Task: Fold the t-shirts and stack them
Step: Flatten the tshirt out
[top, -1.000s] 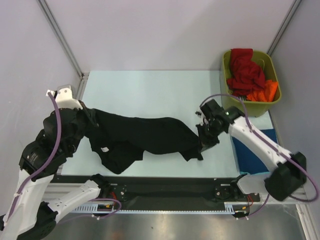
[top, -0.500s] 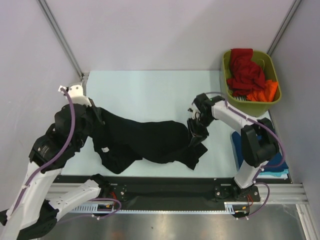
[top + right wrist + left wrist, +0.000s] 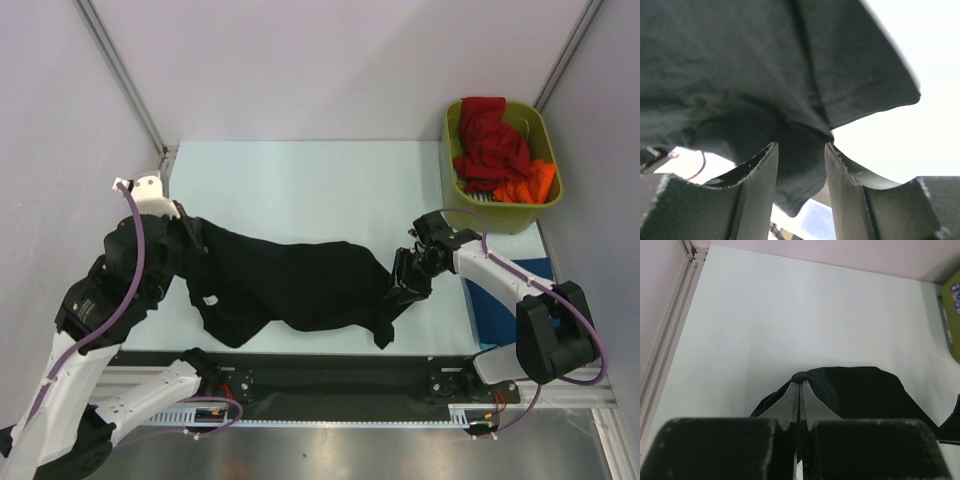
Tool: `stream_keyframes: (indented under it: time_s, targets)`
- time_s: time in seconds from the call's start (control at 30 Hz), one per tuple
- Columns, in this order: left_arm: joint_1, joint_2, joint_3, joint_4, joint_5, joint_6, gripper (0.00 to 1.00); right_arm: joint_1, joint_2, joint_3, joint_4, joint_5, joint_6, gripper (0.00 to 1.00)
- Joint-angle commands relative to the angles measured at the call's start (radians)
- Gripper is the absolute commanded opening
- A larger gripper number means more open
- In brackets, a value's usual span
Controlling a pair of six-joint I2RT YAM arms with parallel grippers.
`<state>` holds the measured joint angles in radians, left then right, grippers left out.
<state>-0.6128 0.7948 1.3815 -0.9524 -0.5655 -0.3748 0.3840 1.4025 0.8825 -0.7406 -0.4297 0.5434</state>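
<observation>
A black t-shirt (image 3: 300, 285) is stretched across the pale table (image 3: 300, 185) between my two grippers. At its left end my left gripper (image 3: 190, 240) is shut on a fold of the cloth, and in the left wrist view the fingertips (image 3: 799, 384) pinch that black fold (image 3: 860, 395). My right gripper (image 3: 405, 278) sits at the shirt's right end. Its jaws stand apart in the right wrist view (image 3: 801, 145), with a loose flap of the black shirt (image 3: 740, 60) hanging between them. A red t-shirt (image 3: 490, 140) and an orange one (image 3: 525, 185) lie in the bin.
The olive-green bin (image 3: 520, 215) stands at the back right corner and shows at the right edge of the left wrist view (image 3: 954, 315). A dark blue cloth (image 3: 492, 305) lies flat on the table's right side under the right arm. Grey walls close in the table.
My right gripper's jaws have opened from shut, and the arm has come down lower. The shirt's right end has sunk to the table. The left arm moved slightly, still gripping.
</observation>
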Motion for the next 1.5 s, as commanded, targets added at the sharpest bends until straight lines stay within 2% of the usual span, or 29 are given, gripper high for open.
stream_keyframes:
  time_s: [0.0, 0.1, 0.23, 0.43, 0.6, 0.73, 0.83, 0.9, 1.0, 1.03, 1.1, 1.13, 1.17, 1.23, 1.37, 1.4, 1.47]
  targets:
    - [0.007, 0.009, 0.005, 0.044, -0.002, 0.002, 0.0, 0.001, -0.004, -0.017, 0.124, 0.097, 0.06, 0.48]
    - [0.005, 0.027, 0.007, 0.047, 0.012, 0.005, 0.0, -0.002, 0.029, -0.031, 0.13, 0.13, 0.066, 0.47]
    - [0.007, 0.049, 0.011, 0.056, 0.013, 0.011, 0.0, -0.005, 0.079, -0.054, 0.199, 0.163, 0.079, 0.38]
    - [0.008, 0.087, 0.024, 0.083, 0.013, 0.034, 0.0, 0.001, 0.252, 0.013, 0.264, 0.236, 0.052, 0.33]
    - [0.01, 0.115, 0.031, 0.095, 0.026, 0.042, 0.0, -0.005, 0.383, 0.163, 0.245, 0.467, -0.031, 0.34]
    - [0.015, 0.129, 0.019, 0.095, 0.039, 0.043, 0.0, -0.027, 0.518, 0.384, 0.196, 0.56, -0.132, 0.34]
    - [0.022, 0.136, 0.01, 0.101, 0.055, 0.047, 0.0, -0.04, 0.549, 0.551, 0.121, 0.592, -0.204, 0.35]
    - [0.033, 0.144, 0.014, 0.104, 0.082, 0.047, 0.0, -0.042, 0.514, 0.595, 0.067, 0.591, -0.224, 0.38]
    - [0.041, 0.152, 0.016, 0.106, 0.107, 0.047, 0.0, -0.04, 0.385, 0.557, 0.0, 0.515, -0.215, 0.49]
    - [0.042, 0.153, 0.017, 0.104, 0.113, 0.045, 0.0, -0.034, 0.33, 0.464, -0.012, 0.487, -0.189, 0.53]
    - [0.044, 0.149, 0.019, 0.095, 0.122, 0.039, 0.0, -0.02, 0.166, 0.348, -0.016, 0.403, -0.159, 0.55]
    - [0.045, 0.147, 0.019, 0.09, 0.122, 0.033, 0.0, 0.016, 0.109, 0.222, -0.025, 0.391, -0.125, 0.55]
    - [0.047, 0.139, 0.017, 0.086, 0.131, 0.024, 0.0, 0.039, -0.005, 0.166, -0.023, 0.358, -0.114, 0.55]
    - [0.048, 0.132, 0.014, 0.083, 0.144, 0.011, 0.0, 0.123, -0.094, 0.026, -0.023, 0.306, -0.067, 0.56]
    - [0.051, 0.113, 0.008, 0.072, 0.167, -0.016, 0.0, 0.264, -0.267, -0.124, -0.033, 0.24, 0.05, 0.66]
    - [0.051, 0.106, 0.005, 0.07, 0.17, -0.019, 0.0, 0.282, -0.33, -0.152, -0.028, 0.238, 0.068, 0.72]
    - [0.051, 0.098, -0.001, 0.064, 0.185, -0.033, 0.0, 0.297, -0.384, -0.221, 0.01, 0.217, 0.098, 0.75]
